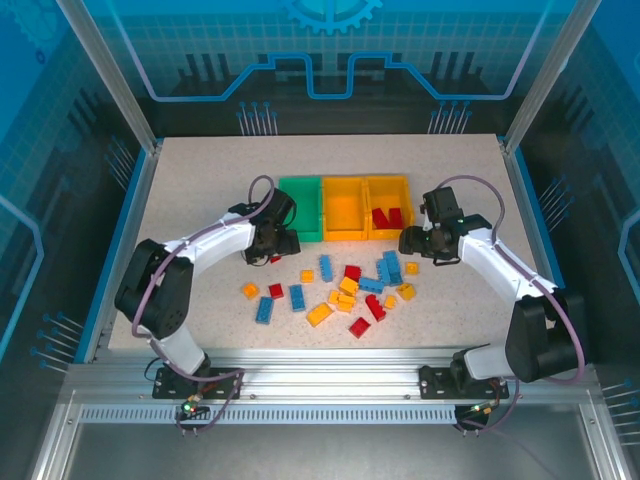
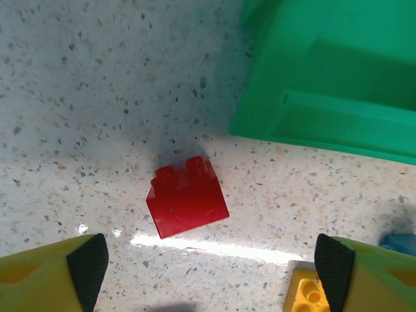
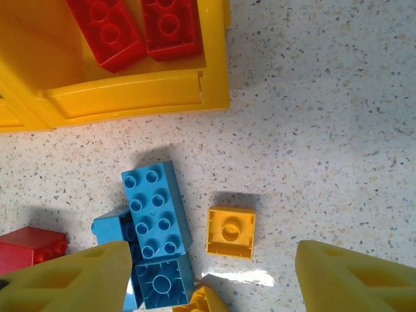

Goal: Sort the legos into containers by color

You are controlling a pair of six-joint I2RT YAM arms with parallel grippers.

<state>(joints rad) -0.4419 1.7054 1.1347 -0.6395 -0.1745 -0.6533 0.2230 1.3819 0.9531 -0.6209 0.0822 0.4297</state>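
The left pincer stands spread wide. A small red studded plastic brick lies on the table just ahead of its gap, near the green plastic bin. The right pincer is likewise spread.

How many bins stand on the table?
3, joined in a row: the green bin on the left, the middle bin, yellow, and the right bin, yellow, with red bricks inside. None looks hidden.
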